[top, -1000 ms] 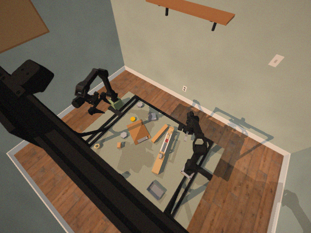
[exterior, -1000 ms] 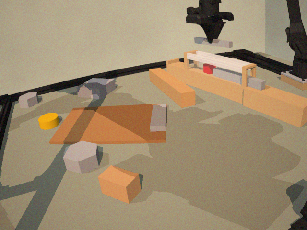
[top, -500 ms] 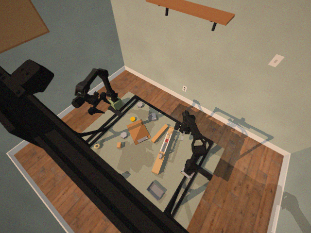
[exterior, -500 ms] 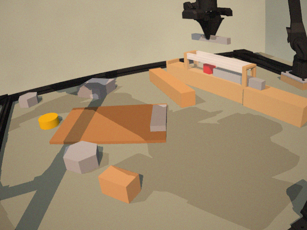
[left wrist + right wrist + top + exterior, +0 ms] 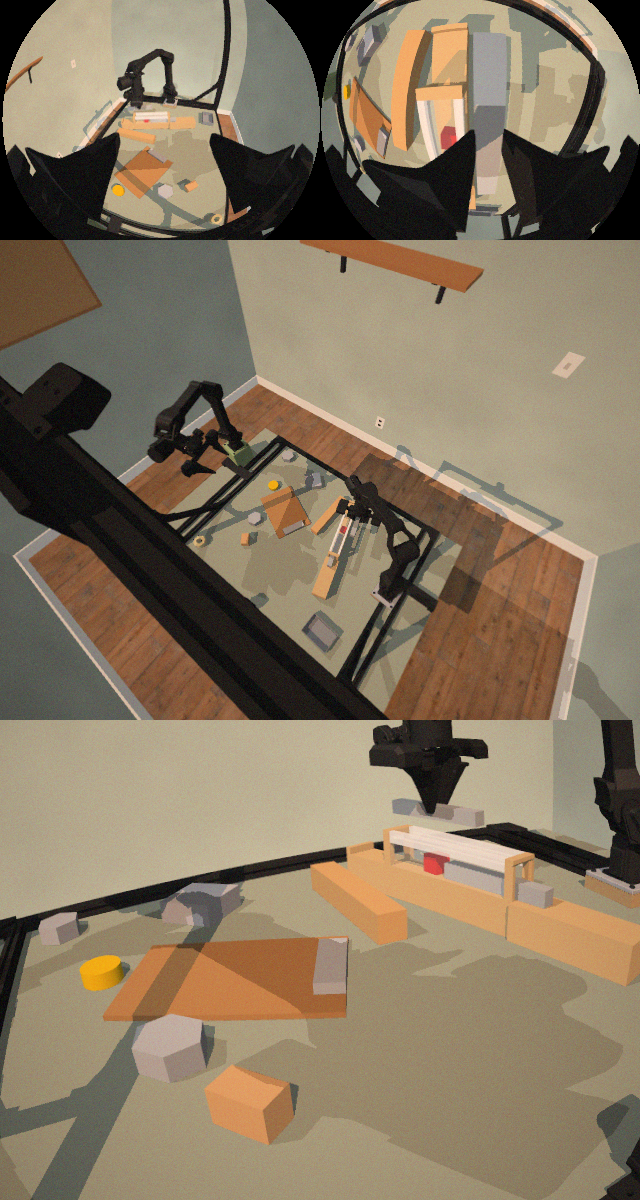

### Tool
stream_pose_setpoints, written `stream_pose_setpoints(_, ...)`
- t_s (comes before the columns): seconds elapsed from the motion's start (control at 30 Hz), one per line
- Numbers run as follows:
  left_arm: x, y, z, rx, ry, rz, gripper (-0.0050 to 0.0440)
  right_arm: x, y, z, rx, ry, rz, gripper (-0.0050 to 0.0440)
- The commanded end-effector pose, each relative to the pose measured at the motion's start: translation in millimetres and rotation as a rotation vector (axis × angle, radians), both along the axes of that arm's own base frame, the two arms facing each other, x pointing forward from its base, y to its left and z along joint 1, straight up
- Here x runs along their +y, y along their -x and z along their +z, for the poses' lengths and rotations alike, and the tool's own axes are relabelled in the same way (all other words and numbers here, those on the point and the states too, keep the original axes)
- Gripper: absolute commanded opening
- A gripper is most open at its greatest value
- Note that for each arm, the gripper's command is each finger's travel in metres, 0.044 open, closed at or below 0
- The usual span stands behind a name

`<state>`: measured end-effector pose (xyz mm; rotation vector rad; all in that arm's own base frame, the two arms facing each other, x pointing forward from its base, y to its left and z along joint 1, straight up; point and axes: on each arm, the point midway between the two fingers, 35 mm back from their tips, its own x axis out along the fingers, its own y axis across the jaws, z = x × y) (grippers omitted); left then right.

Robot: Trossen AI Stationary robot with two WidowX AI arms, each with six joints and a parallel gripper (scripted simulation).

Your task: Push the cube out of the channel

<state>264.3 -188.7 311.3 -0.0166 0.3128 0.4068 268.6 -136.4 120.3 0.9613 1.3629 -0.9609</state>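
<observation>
The channel [image 5: 460, 848] [image 5: 338, 534] [image 5: 152, 117] has an orange base and white rails. The red cube [image 5: 435, 863] [image 5: 449, 136] sits inside it. A grey bar [image 5: 473, 877] lies in the channel beside the cube and sticks out of the near end. My right gripper [image 5: 433, 808] [image 5: 487, 134] is shut on a second grey bar [image 5: 454, 814] [image 5: 489, 95] and holds it level in the air beside the channel's far part. My left gripper [image 5: 166, 138] [image 5: 199, 467] is open and empty, high up beyond the table's far corner.
A long orange block [image 5: 359, 900] lies beside the channel. A flat orange board [image 5: 227, 978] carries a grey block [image 5: 330, 965]. A yellow disc [image 5: 101, 972], grey rocks [image 5: 168, 1046] and a small orange block [image 5: 249, 1103] lie nearby. A grey tray [image 5: 321, 631] sits near the front edge.
</observation>
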Motion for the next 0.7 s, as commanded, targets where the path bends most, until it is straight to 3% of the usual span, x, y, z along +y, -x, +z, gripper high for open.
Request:
stream_pose_setpoints(0.0,0,0,0,-0.002,0.001,0.001,0.04,27,-8,4,-0.011,0.008,0.0,0.004)
stream_pose_setpoints(0.27,0,0,0,-0.002,0.001,0.001,0.04,85,-19,4,-0.011,0.008,-0.004,0.004)
stream_pose_setpoints(0.33,0,0,0,-0.002,0.001,0.001,0.04,85,-19,4,-0.011,0.008,-0.004,0.004)
stream_pose_setpoints(0.67,0,0,0,-0.002,0.001,0.001,0.04,156,-17,4,-0.011,0.008,-0.009,0.004)
